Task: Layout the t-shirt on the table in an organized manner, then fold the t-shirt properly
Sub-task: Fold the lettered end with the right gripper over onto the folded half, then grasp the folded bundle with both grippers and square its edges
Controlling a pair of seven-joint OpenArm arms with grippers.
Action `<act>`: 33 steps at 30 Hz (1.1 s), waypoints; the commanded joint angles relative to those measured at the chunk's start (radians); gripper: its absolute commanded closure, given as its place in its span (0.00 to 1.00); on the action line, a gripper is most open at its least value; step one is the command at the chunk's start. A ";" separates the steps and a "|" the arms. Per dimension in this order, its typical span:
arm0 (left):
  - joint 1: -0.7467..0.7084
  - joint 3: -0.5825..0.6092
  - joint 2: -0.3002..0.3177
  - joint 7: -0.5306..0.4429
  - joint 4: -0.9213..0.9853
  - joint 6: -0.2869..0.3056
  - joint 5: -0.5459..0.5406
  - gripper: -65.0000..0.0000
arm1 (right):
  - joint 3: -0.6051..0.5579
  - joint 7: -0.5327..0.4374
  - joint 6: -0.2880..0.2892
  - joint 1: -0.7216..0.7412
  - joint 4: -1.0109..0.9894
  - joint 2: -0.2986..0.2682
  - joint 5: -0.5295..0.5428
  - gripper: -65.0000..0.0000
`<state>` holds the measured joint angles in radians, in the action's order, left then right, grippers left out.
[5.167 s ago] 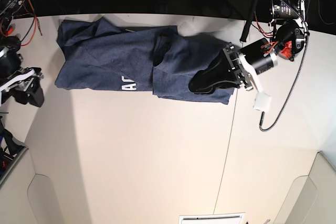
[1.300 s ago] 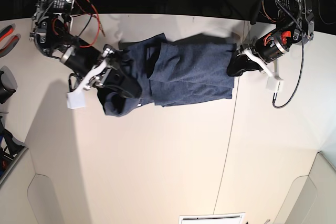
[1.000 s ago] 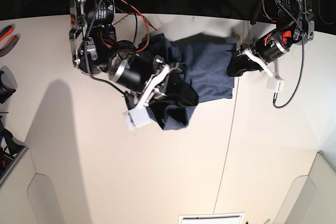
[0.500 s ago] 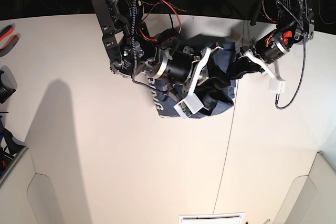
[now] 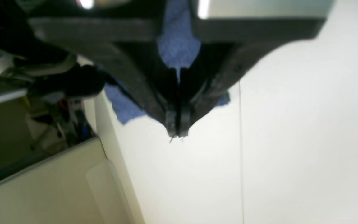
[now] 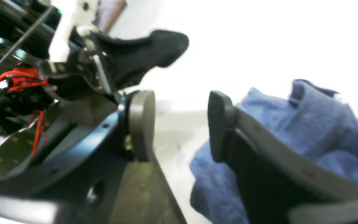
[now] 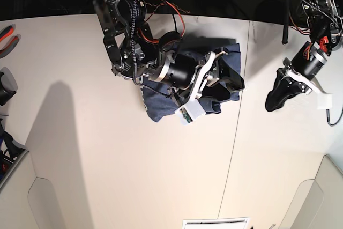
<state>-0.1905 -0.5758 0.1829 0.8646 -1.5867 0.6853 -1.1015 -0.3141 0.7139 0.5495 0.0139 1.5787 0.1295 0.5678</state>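
The navy t-shirt (image 7: 158,105) lies bunched in a doubled-over heap on the off-white table (image 7: 134,164), just left of the dark seam (image 7: 234,148). My right gripper (image 7: 231,81) reaches across on top of the heap's right end. In the right wrist view it (image 6: 180,124) stands open, bare table showing between its pads and blue cloth (image 6: 315,130) beside one finger. My left gripper (image 7: 269,104) hangs over bare table right of the seam, apart from the shirt. It (image 5: 176,132) is shut on nothing, with the shirt (image 5: 123,105) behind it.
Red-handled pliers (image 7: 6,33) and a black object (image 7: 5,87) lie at the table's left edge. Red and black cables hang over the back edge. Raised cream panels (image 7: 48,207) flank the front corners, and a white slotted plate (image 7: 217,222) sits at the front edge.
My right arm swept the shirt's left end across onto the right end, bunching it, then its jaws opened. My left gripper pulled off the shirt's right edge, out to the right.
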 commanded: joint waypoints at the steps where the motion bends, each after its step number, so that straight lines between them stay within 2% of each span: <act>1: 0.007 -0.016 0.013 -0.006 -0.033 0.013 -0.025 1.00 | -0.002 -0.026 0.016 0.014 0.016 0.021 0.031 0.58; 3: 0.007 -0.035 0.015 0.001 -0.056 0.013 -0.024 1.00 | -0.002 -0.030 0.027 0.032 0.018 0.023 0.042 0.58; 6: 0.001 -0.040 0.014 0.010 -0.063 0.013 -0.026 1.00 | 0.035 -0.029 0.023 0.072 0.070 0.023 -0.025 0.62; 8: -0.011 -0.040 0.014 0.028 -0.063 0.013 -0.068 1.00 | 0.090 -0.023 0.022 0.085 0.135 0.021 -0.077 0.73; 11: -0.023 -0.039 0.014 0.100 -0.063 0.013 -0.200 1.00 | 0.202 0.028 0.013 0.085 0.229 0.019 -0.113 1.00; 15: -0.023 0.019 0.014 0.203 -0.095 0.013 -0.358 1.00 | 0.337 0.057 -0.008 0.079 0.233 -0.017 -0.113 1.00; 18: -0.016 0.140 0.014 0.225 -0.146 0.013 -0.365 1.00 | 0.379 0.057 -0.029 0.077 0.158 -0.067 -0.120 1.00; 22: 0.005 0.338 0.013 0.224 -0.177 0.013 -0.292 1.00 | 0.389 0.056 -0.034 0.077 0.030 -0.108 -0.115 1.00; 25: 0.010 0.449 -0.010 0.208 -0.177 0.013 -0.209 1.00 | 0.389 0.056 -0.033 0.077 0.001 -0.111 -0.087 1.00; 30: 0.010 0.548 -0.090 0.208 -0.176 0.013 -0.055 1.00 | 0.388 0.047 -0.029 0.077 0.001 -0.108 0.000 1.00; 33: 0.008 0.563 -0.105 0.164 -0.173 0.013 0.119 1.00 | 0.386 0.047 -0.018 0.077 0.001 -0.093 0.001 1.00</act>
<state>-0.1894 -0.0071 0.0715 1.0458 -1.7462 0.6926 -0.9482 0.0738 0.7860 0.5125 0.0746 1.5623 0.0280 0.5488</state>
